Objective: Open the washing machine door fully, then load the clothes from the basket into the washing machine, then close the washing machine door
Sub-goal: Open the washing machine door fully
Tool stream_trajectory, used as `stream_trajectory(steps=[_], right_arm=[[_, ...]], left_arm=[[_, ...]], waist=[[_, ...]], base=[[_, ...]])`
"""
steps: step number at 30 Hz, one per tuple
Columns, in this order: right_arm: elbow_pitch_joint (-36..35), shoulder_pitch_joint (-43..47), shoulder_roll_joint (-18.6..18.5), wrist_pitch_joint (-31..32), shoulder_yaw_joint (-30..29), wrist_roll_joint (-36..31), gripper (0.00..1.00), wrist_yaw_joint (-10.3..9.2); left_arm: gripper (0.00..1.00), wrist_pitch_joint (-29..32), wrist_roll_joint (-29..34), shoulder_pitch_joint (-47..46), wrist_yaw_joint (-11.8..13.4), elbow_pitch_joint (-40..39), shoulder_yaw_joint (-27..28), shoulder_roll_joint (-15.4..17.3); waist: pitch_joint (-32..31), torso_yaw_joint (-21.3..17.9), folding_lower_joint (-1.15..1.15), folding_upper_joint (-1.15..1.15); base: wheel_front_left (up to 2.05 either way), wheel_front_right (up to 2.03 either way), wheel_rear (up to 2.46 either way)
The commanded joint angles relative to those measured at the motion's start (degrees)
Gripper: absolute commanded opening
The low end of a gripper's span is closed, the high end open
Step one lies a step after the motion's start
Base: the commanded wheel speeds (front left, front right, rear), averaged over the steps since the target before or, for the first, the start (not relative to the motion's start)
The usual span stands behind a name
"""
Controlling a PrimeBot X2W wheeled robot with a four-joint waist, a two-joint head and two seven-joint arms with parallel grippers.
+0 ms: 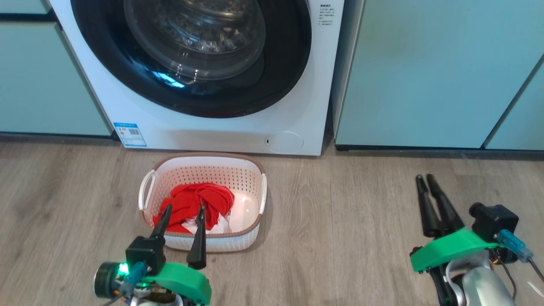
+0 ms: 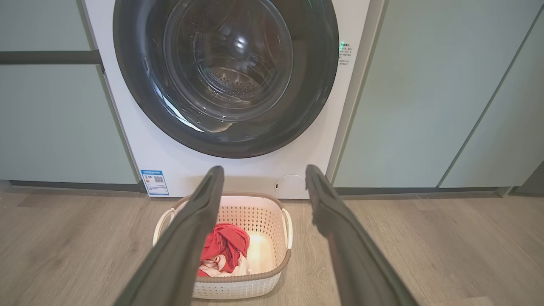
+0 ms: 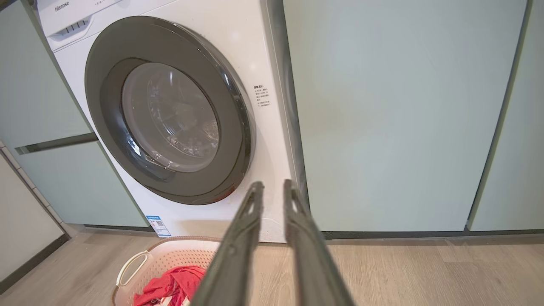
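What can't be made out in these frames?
- washing machine door: top cut off by head view's edge.
- clothes: partly behind left claw in head view; garment count unclear.
- basket: cropped by right wrist view's bottom edge.
- right claw: fingers close together; whether shut, unclear.

My jaws stand wide apart and hold nothing. Beyond their tips rises the washing machine [image 2: 140,161], with the washing machine door [image 2: 136,85] shut flat against its front. Lower, between my jaws and partly hidden behind one, the basket [image 2: 272,202] sits on the wooden floor [image 2: 425,238]. The clothes [image 2: 225,244] are heaped at the end nearer that jaw.
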Motion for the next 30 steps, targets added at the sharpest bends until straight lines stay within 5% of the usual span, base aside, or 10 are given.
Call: stream_trajectory(steps=[1, 12, 22, 30], right_arm=[[-2.3, -2.3, -0.5, -0.5, 1.6, 0.4, 0.0, -0.01], [-2.2, -10.1, -0.5, -0.5, 1.6, 4.7, 0.0, -0.01], [0.3, -34.0, -4.6, 6.4, -1.4, 19.4, 0.0, -0.01], [9.4, -54.2, -5.9, 16.5, -4.6, 30.3, 0.0, -0.01]], left_arm=[[1.0, -0.7, 0.7, -2.5, 0.1, -2.1, 1.8, 0.3], [1.0, -0.7, 0.1, -5.7, 0.4, -4.2, 0.5, 0.3], [1.0, -0.7, -1.8, -15.0, 0.8, -6.1, -1.9, 0.3], [1.0, -0.7, -2.2, -19.5, 1.1, -7.5, -2.4, 0.3]], waist=[[0.6, 0.3, 0.0, 0.0], [9.5, 2.9, 0.0, 0.0], [23.0, 7.8, 0.0, 0.0], [29.4, 10.3, 0.0, 0.0]], base=[[0.0, 0.0, 0.0], [0.0, 0.0, 0.0], [0.0, 0.0, 0.0], [0.0, 0.0, 0.0]])
